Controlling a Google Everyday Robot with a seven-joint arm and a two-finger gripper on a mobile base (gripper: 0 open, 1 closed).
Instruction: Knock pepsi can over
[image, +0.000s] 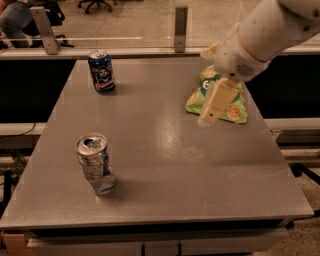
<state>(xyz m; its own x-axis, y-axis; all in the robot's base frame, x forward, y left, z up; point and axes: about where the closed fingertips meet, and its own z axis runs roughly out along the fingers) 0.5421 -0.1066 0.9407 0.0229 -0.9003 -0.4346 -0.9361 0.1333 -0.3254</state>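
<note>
The pepsi can (101, 71) is small and dark blue with a silver top. It stands upright at the far left of the grey table (165, 165). My gripper (208, 119) hangs from the white arm at the upper right, above the table and in front of a green chip bag (235, 107). It is well to the right of the pepsi can and apart from it.
A silver-grey dented can (95, 164) stands at the front left of the table. The green chip bag lies at the far right, partly hidden by my arm. A rail with metal posts (181, 22) runs behind the table.
</note>
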